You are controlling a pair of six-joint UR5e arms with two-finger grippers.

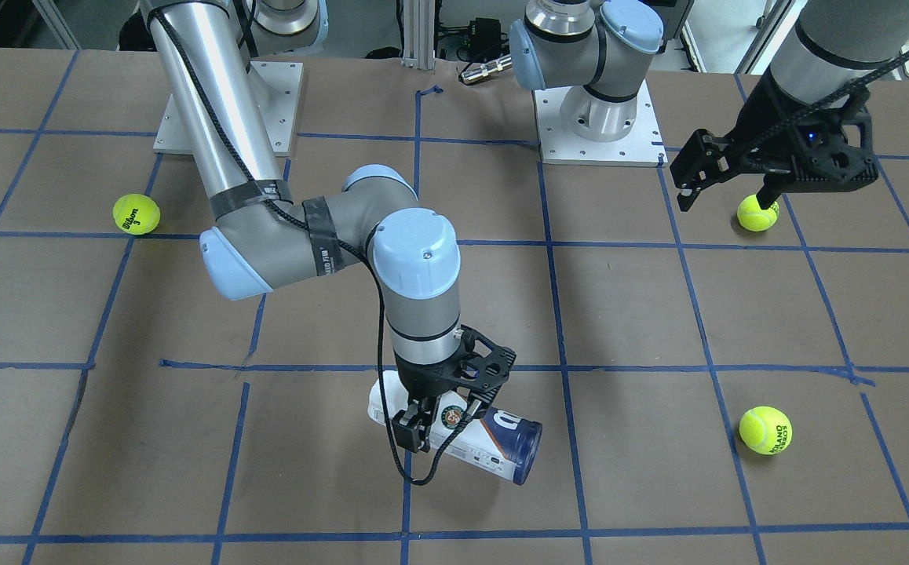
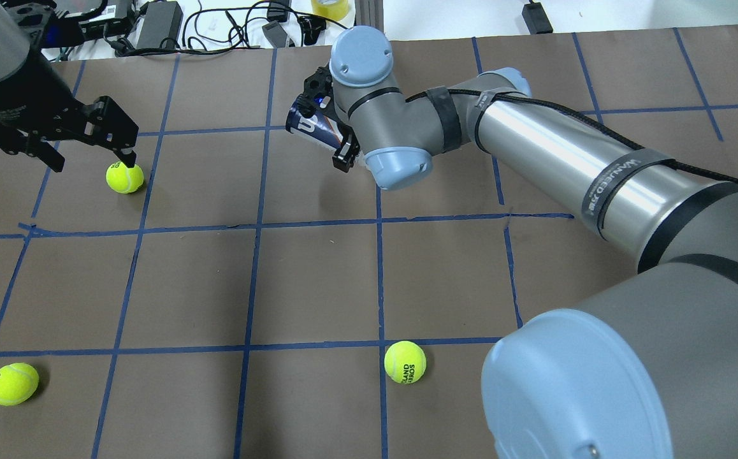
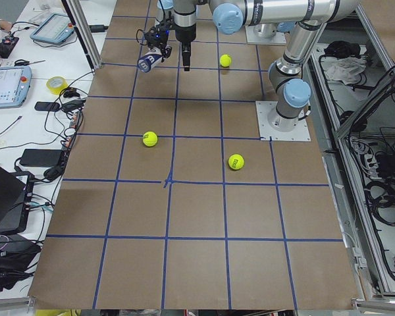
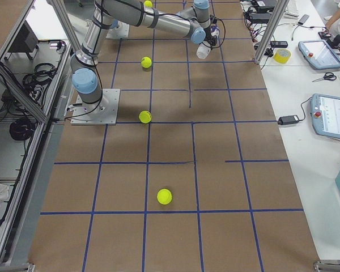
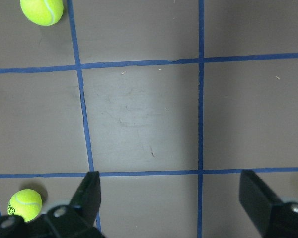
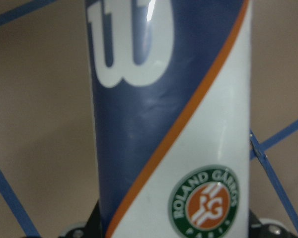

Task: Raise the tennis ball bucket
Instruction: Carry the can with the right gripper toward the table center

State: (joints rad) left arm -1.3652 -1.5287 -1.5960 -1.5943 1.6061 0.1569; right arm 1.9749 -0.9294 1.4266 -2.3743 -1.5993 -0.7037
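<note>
The tennis ball bucket (image 1: 494, 447) is a white and navy can with a round emblem. It lies nearly level, across the jaws of my right gripper (image 1: 435, 428), which is shut on its middle. It seems to hang a little above the table. It also shows in the overhead view (image 2: 308, 124) and fills the right wrist view (image 6: 169, 124). My left gripper (image 1: 728, 196) is open and empty, hovering over bare table, far from the can. In the left wrist view its fingers (image 5: 87, 193) stand wide apart.
Loose yellow-green tennis balls lie on the brown, blue-taped table: one near the right arm's base (image 1: 136, 213), one near the front (image 1: 765, 429). The arm bases (image 1: 600, 118) stand at the robot's edge. Cables and devices (image 2: 152, 25) lie beyond the table's far edge.
</note>
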